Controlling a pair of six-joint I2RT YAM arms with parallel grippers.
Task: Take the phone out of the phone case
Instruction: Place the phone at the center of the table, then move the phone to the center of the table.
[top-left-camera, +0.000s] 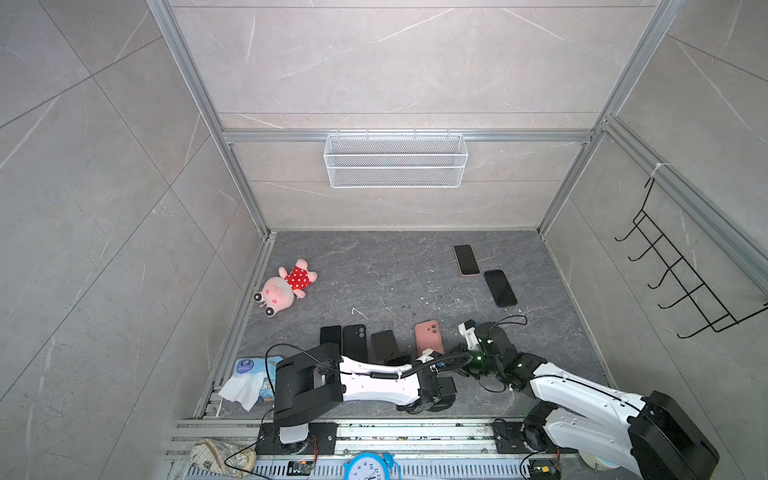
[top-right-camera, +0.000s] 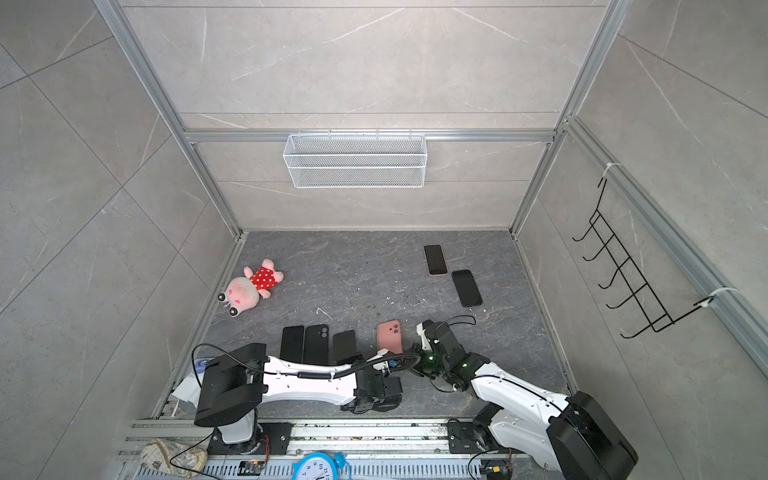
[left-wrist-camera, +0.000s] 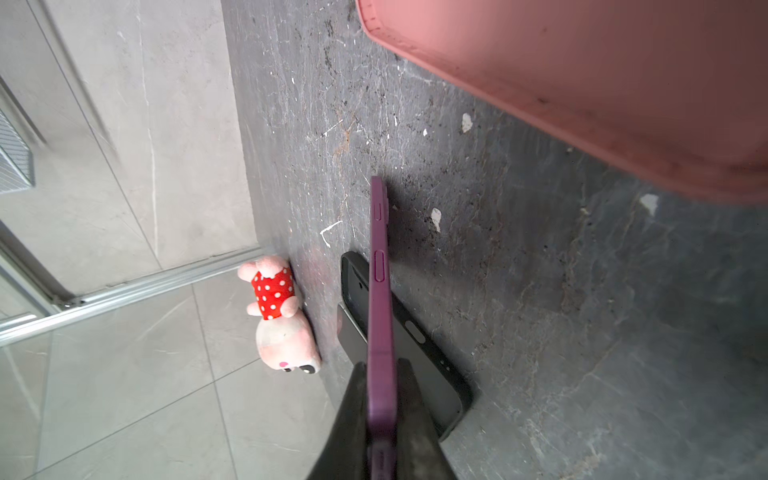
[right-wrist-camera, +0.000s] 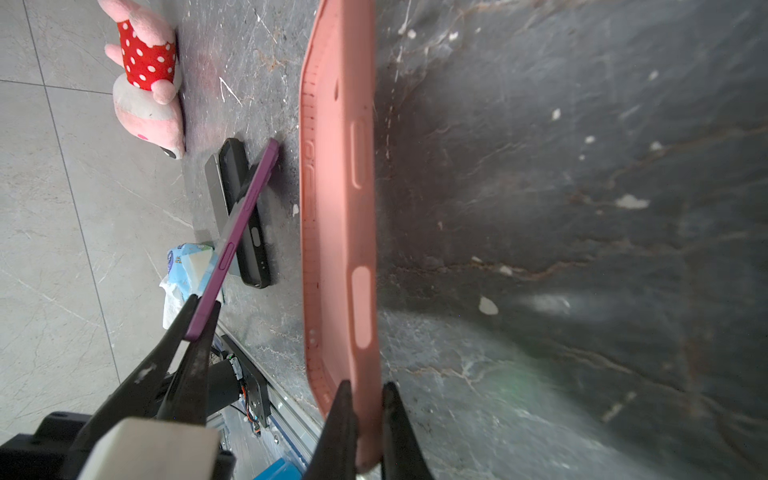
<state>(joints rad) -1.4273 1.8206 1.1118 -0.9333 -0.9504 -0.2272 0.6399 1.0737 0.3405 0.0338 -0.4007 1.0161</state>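
Pinched edge-on between the closed black fingers (left-wrist-camera: 353, 399) of the left pincer (left-wrist-camera: 382, 365), the purple phone (left-wrist-camera: 379, 270) is held above the dark surface (left-wrist-camera: 582, 291), and its far end is pointed out over a black case (left-wrist-camera: 436, 386) laid flat there. One end of the pink phone case (right-wrist-camera: 336, 187) is clamped by the right pincer (right-wrist-camera: 368, 384), and the rest of it is stretched away from the fingertips, edge-on as well. Phone and case are seen apart, side by side, with bare surface between them and each gripped only by its own pincer.
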